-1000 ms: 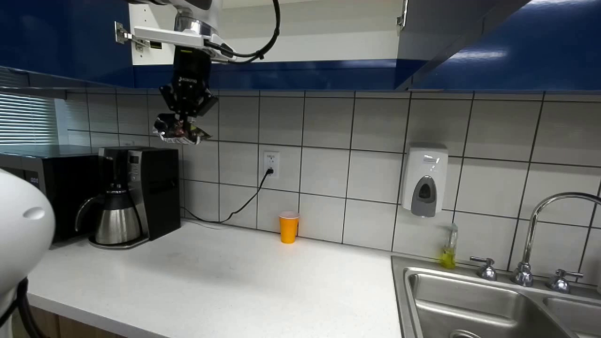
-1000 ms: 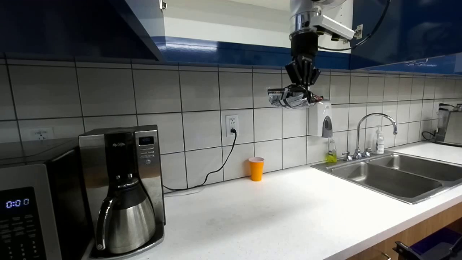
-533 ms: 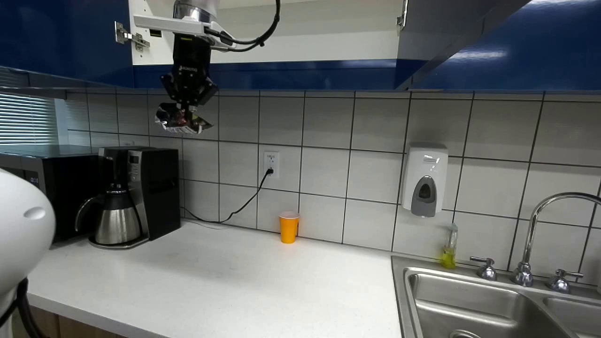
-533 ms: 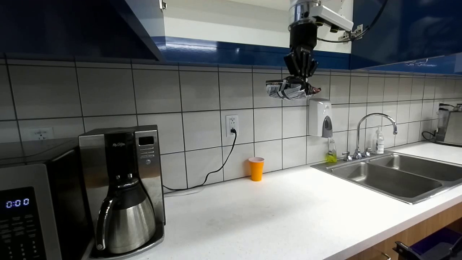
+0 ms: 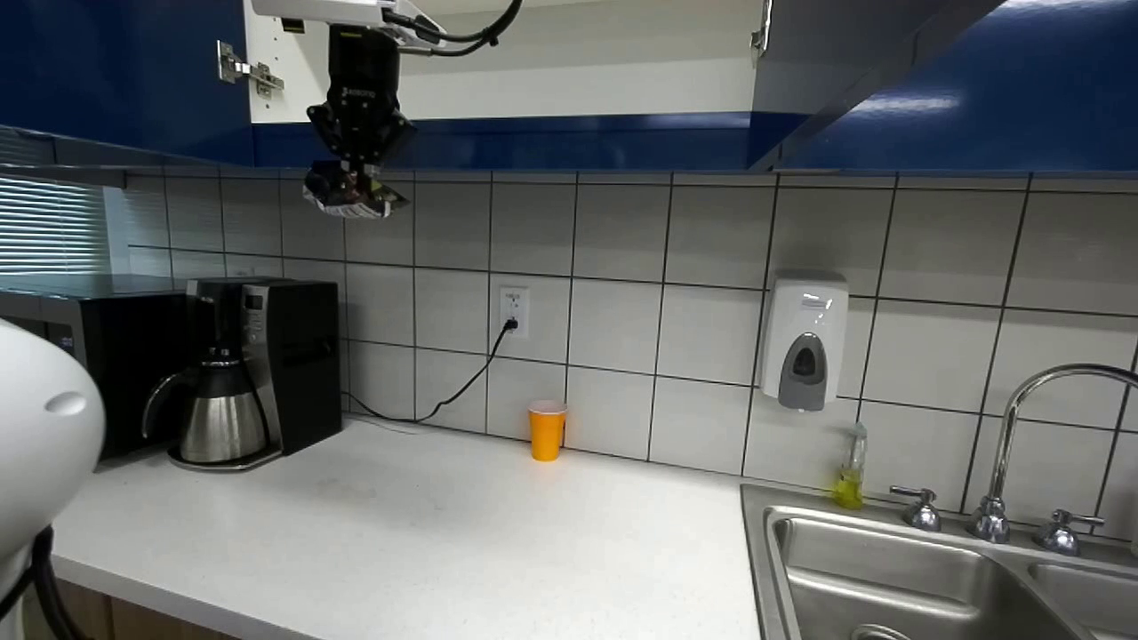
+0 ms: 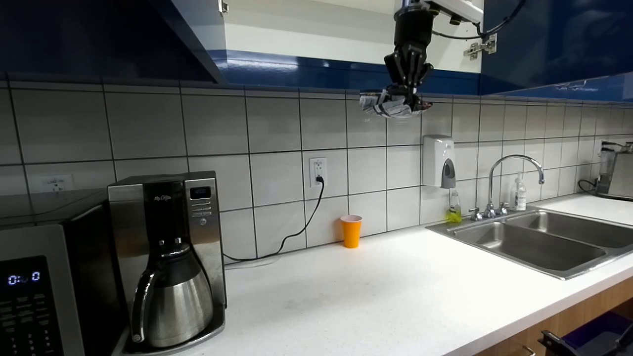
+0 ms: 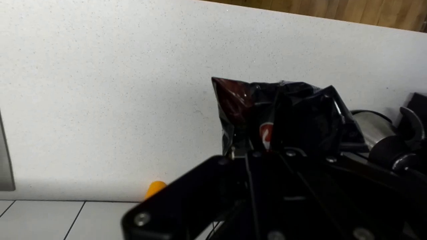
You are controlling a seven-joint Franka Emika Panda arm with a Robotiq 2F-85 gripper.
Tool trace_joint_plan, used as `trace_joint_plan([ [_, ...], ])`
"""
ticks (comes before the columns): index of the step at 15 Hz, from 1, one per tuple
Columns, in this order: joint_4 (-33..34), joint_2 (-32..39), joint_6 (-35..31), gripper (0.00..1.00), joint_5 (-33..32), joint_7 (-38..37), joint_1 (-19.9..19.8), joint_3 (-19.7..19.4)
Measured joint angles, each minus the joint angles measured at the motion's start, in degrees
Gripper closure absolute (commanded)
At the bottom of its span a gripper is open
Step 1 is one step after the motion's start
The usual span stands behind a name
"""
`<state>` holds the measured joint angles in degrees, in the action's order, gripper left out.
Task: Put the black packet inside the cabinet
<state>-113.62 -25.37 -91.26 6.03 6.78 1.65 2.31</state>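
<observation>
The black packet (image 5: 356, 206), shiny with grey and red parts, hangs in the air under my gripper (image 5: 360, 173). In the wrist view the gripper (image 7: 263, 150) is shut on the packet (image 7: 307, 116), which spreads out on both sides of the fingers. The gripper (image 6: 410, 93) and packet (image 6: 388, 106) also show in an exterior view against the tiled wall. The wall cabinet (image 5: 569, 142) stands open; its pale inside shows in both exterior views, and its blue bottom edge (image 6: 306, 69) appears higher than the packet. The fingertips are partly hidden by the packet.
Open blue doors (image 5: 116, 80) flank the cabinet, another door (image 6: 544, 44) showing at its side. Below are an orange cup (image 5: 547, 431), a coffee maker (image 5: 307, 373), a microwave (image 6: 34, 287) and a sink (image 5: 769, 569). A soap dispenser (image 5: 805, 342) is on the wall.
My gripper has risen steadily with the packet still held. The packet has moved up toward the level of the cabinet's bottom edge in both exterior views. Nothing else has moved.
</observation>
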Motion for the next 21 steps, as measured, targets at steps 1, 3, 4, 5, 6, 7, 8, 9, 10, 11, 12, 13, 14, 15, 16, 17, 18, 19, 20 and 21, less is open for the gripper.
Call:
trace_joint_plan([
  [1,0.63,0.03,0.05,0.99,0.00,-0.39,0.00,0.07],
  [3,1.85,0.15,0.18,0.99,0.00,-1.30,0.00,0.18],
  [4,2.45,0.26,0.24,0.99,0.00,-1.76,0.00,0.21],
  [5,3.07,0.41,0.30,0.99,0.00,-2.15,0.00,0.23],
  [6,3.71,0.61,0.35,0.99,0.00,-2.48,0.00,0.25],
  [7,4.38,0.85,0.40,0.99,0.00,-2.83,0.00,0.26],
  [8,5.06,1.10,0.51,0.99,0.00,-3.15,0.00,0.29],
  [9,5.87,1.34,0.74,0.99,-0.03,-3.46,0.00,0.32],
  [10,6.76,1.56,0.99,0.99,-0.06,-3.83,0.00,0.35],
  [11,7.73,1.73,1.30,0.99,-0.11,-4.13,0.00,0.40],
  [12,8.81,1.89,1.65,0.99,-0.23,-4.43,0.00,0.47],
  [13,9.89,2.05,2.01,0.99,-0.38,-4.68,0.00,0.56],
  [14,11.07,2.24,2.35,0.99,-0.48,-4.95,0.00,0.69],
  [15,12.21,2.45,2.67,0.99,-0.60,-5.27,0.00,0.83],
  [16,13.38,2.68,2.97,0.99,-0.79,-5.59,0.00,0.99],
  [17,14.57,2.96,3.30,0.99,-0.93,-5.89,0.00,1.14],
  [18,15.72,3.27,3.61,0.99,-1.12,-6.21,0.00,1.30],
  [19,16.79,3.59,3.85,0.99,-1.41,-6.44,0.00,1.48],
  [20,17.82,3.93,3.98,0.99,-1.66,-6.65,0.00,1.62],
  [21,18.79,4.29,4.07,0.99,-1.86,-6.77,0.00,1.75],
])
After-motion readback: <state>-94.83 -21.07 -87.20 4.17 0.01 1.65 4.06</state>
